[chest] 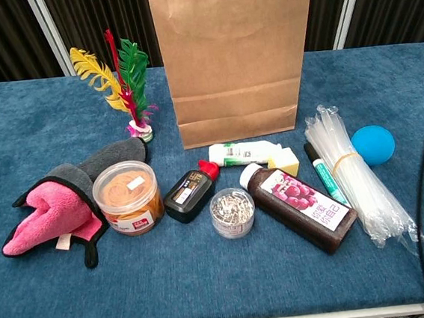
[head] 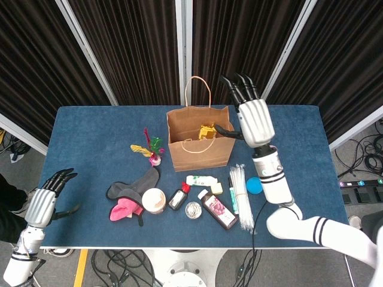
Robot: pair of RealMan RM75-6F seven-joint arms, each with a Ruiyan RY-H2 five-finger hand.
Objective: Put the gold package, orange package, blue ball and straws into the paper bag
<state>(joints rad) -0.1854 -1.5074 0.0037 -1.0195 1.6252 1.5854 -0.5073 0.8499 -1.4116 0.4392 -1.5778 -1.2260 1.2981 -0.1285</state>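
Paper bag (head: 200, 145) stands upright just left of our right hand (head: 254, 119), which hangs above its right rim with fingers spread and nothing in its grasp. Inside the bag we see the gold package (head: 207, 130), left of and below that hand. Straws (head: 242, 188) lie below the hand, near its forearm, and the blue ball (head: 254, 185) rests just right of them. Our left hand (head: 43, 202) is spread and empty, over the table's near left edge.

Empty right hand (head: 254, 119) above paper bag (head: 200, 150)
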